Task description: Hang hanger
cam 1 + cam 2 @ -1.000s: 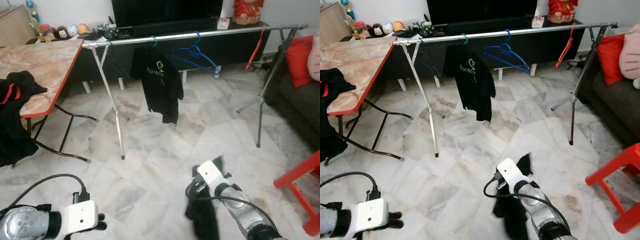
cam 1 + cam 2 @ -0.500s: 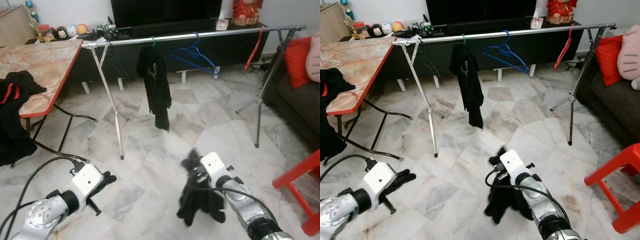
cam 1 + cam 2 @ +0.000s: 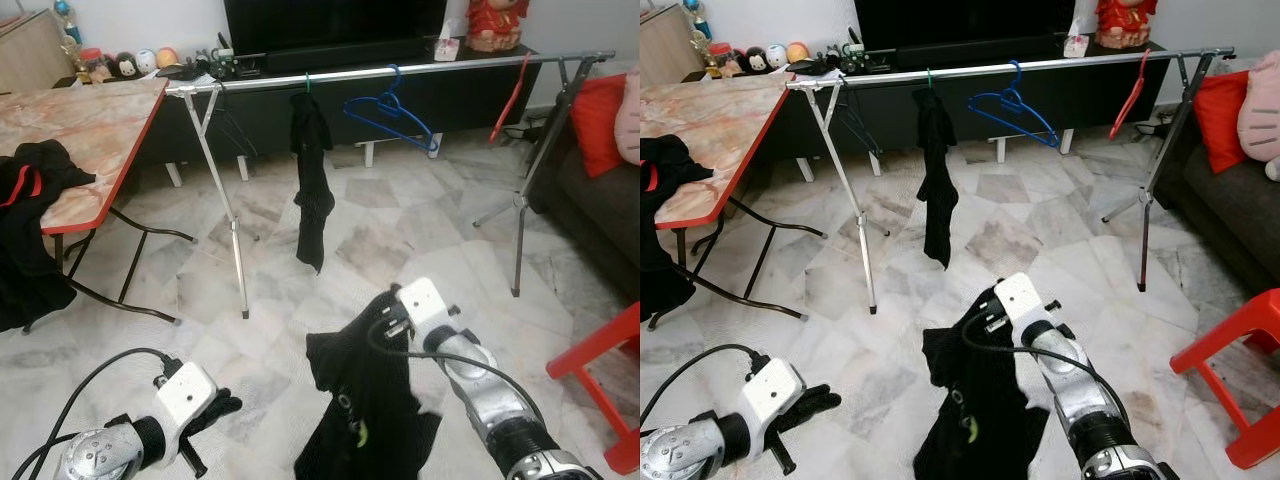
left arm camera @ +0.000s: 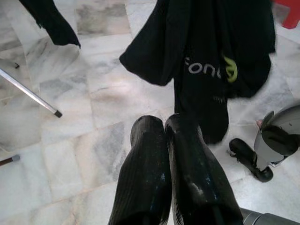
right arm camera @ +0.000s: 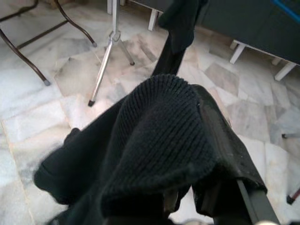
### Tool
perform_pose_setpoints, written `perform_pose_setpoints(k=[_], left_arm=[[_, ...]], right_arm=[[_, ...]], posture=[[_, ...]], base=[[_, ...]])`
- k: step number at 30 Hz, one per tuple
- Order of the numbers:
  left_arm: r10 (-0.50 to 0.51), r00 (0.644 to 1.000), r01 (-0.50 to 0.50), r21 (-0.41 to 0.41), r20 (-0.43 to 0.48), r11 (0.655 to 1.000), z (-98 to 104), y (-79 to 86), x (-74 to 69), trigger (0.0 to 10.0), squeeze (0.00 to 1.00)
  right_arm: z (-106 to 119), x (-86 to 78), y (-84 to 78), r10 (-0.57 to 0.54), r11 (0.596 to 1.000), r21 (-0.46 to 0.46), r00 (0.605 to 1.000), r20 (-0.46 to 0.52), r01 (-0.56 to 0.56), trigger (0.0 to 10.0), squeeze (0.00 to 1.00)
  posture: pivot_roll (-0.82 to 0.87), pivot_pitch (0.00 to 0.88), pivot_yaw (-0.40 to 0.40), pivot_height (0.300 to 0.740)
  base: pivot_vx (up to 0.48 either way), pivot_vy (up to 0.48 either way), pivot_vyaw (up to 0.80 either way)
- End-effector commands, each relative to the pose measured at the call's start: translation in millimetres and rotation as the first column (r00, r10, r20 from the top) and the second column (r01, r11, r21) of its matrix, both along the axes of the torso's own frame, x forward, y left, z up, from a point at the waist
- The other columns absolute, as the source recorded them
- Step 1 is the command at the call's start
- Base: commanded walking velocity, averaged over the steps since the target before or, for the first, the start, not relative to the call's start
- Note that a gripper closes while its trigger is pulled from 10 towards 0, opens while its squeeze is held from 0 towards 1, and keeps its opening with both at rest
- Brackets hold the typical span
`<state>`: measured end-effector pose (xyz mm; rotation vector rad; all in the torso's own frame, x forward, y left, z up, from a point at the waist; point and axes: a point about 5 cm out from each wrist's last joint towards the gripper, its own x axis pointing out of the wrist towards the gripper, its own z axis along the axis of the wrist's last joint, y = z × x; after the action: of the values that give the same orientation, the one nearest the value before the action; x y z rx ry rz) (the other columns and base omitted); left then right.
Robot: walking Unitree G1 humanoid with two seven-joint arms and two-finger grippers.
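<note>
Carry step: right pincer (image 3: 392,318) clamps black shirt (image 3: 365,400), left pincer (image 4: 171,136) closed, empty; next, reach rail (image 3: 400,69).

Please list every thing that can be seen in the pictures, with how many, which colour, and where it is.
Clothes rail: 1, silver, across the room before the TV cabinet.
Hanging garment: 1, black, on the rail, left of the blue hanger.
Blue hanger: 1, blue, middle of the rail.
Red hanger: 1, red, right end of the rail.
Folding table: 1, marble top with red edge, on the left.
Clothes on table: black with red, over the table's near edge.
Red stool: 1, right side.
Held shirt: 1, black with logo, draped from the right gripper.
Right gripper: wrapped in the held shirt.
Left gripper: shut, low on the left, holding nothing.
</note>
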<state>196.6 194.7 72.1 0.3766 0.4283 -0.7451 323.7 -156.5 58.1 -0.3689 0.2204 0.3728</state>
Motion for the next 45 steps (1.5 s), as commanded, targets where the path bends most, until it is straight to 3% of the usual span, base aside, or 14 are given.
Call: perform_pose_setpoints(k=[1, 2, 7, 11, 16, 20, 22, 23, 25, 30, 39, 40, 41, 45], left_arm=[[0.017, 0.999, -0.017, 0.015, -0.028, 1.0, -7, 3.3, -1.0, 10.0, 0.0], [0.066, 0.998, -0.066, -0.011, -0.009, 0.998, -9, 2.9, 5.1, 10.0, 0.0], [0.143, 0.986, -0.14, -0.043, 0.083, 0.989, -3, -0.5, 23.3, 10.0, 0.0], [0.073, 0.994, -0.066, -0.091, 0.076, 0.994, 3, -9.5, 24.3, 10.0, 0.0], [0.009, 0.995, -0.001, -0.087, 0.097, 0.996, 9, -12.8, 27.4, 10.0, 0.0], [-0.035, 0.994, 0.04, -0.049, 0.1, 0.998, 9, -12.5, 28.3, 10.0, 0.0], [-0.112, 0.99, 0.105, 0.074, 0.088, 0.992, 4, -6.8, 25.7, 10.0, 0.0], [-0.112, 0.99, 0.105, 0.074, 0.088, 0.992, 4, -6.8, 25.7, 10.0, 0.0], [-0.165, 0.984, 0.152, 0.173, 0.069, 0.973, 0, 0.2, 22.3, 10.0, 0.0], [-0.264, 0.965, 0.254, 0.259, 0.003, 0.932, -6, 7.1, 12.6, 10.0, 0.0], [-0.307, 0.951, 0.298, 0.289, -0.014, 0.91, -8, 13.1, 10.2, 10.0, 0.0], [-0.31, 0.951, 0.295, 0.289, 0.008, 0.911, -9, 11.6, 14.3, 10.0, 1.0], [-0.31, 0.951, 0.295, 0.289, 0.008, 0.911, -9, 11.6, 14.3, 10.0, 1.0], [-0.311, 0.95, 0.289, 0.288, 0.03, 0.913, -12, 9.4, 19.0, 10.0, 1.0]], right_arm=[[25, 12.1, 7.6, 0.019, 0.999, 0.04, 0.996, 0.086, -0.022, 0.0, 0.0], [41, 16.9, 16.1, 0.06, 0.996, 0.059, 0.989, 0.132, -0.068, 0.0, 0.0], [55, 16.3, 27.9, 0.164, 0.982, 0.072, 0.974, 0.158, -0.177, 0.0, 0.0], [64, 9.6, 33.7, 0.309, 0.946, 0.058, 0.939, 0.151, -0.32, 0.0, 0.0], [68, 5.0, 33.1, 0.42, 0.905, 0.019, 0.899, 0.121, -0.425, 0.0, 0.0], [70, 4.6, 32.4, 0.463, 0.885, 0.005, 0.88, 0.105, -0.466, 0.0, 0.0], [72, 5.0, 30.5, 0.507, 0.862, -0.015, 0.858, 0.087, -0.507, 0.0, 0.0], [72, 5.0, 30.5, 0.507, 0.862, -0.015, 0.858, 0.087, -0.507, 0.0, 0.0], [74, 6.6, 28.3, 0.527, 0.85, -0.033, 0.846, 0.077, -0.526, 0.0, 0.0], [76, 7.4, 28.2, 0.55, 0.835, -0.043, 0.832, 0.075, -0.548, 0.0, 0.0], [83, 6.1, 34.6, 0.589, 0.808, -0.032, 0.803, 0.092, -0.589, 0.0, 0.0], [90, -3.2, 45.6, 0.659, 0.749, -0.013, 0.744, 0.111, -0.662, 0.0, 0.0], [90, -3.2, 45.6, 0.659, 0.749, -0.013, 0.744, 0.111, -0.662, 0.0, 0.0], [94, -12.8, 52.5, 0.723, 0.686, -0.001, 0.681, 0.113, -0.728, 0.0, 0.0]], posture=[[-0.04, 0.0, 0.047, 0.74], [-0.04, 0.0, 0.047, 0.74], [-0.04, 0.0, 0.049, 0.74], [-0.05, 0.0, 0.05, 0.74], [-0.05, 0.0, 0.052, 0.74], [-0.05, 0.0, 0.048, 0.74], [-0.04, 0.0, 0.045, 0.74], [-0.04, 0.0, 0.045, 0.74], [-0.04, 0.0, 0.037, 0.74], [-0.03, 0.0, 0.033, 0.74], [-0.03, 0.0, 0.032, 0.74], [-0.03, 0.0, 0.033, 0.74], [-0.03, 0.0, 0.033, 0.74], [-0.04, 0.001, 0.034, 0.74]], base=[[0.0, 0.0, 0.0], [0.0, 0.0, 0.0], [0.0, 0.0, 0.0], [0.0, 0.0, 0.0], [0.0, 0.0, 0.0], [0.0, 0.0, 0.0], [0.0, 0.0, 0.0], [0.0, 0.0, 0.0], [0.0, 0.0, 0.0], [0.0, 0.0, 0.0], [0.0, 0.0, 0.0], [0.0, 0.0, 0.0], [0.0, 0.0, 0.0], [0.0, 0.0, 0.0]])
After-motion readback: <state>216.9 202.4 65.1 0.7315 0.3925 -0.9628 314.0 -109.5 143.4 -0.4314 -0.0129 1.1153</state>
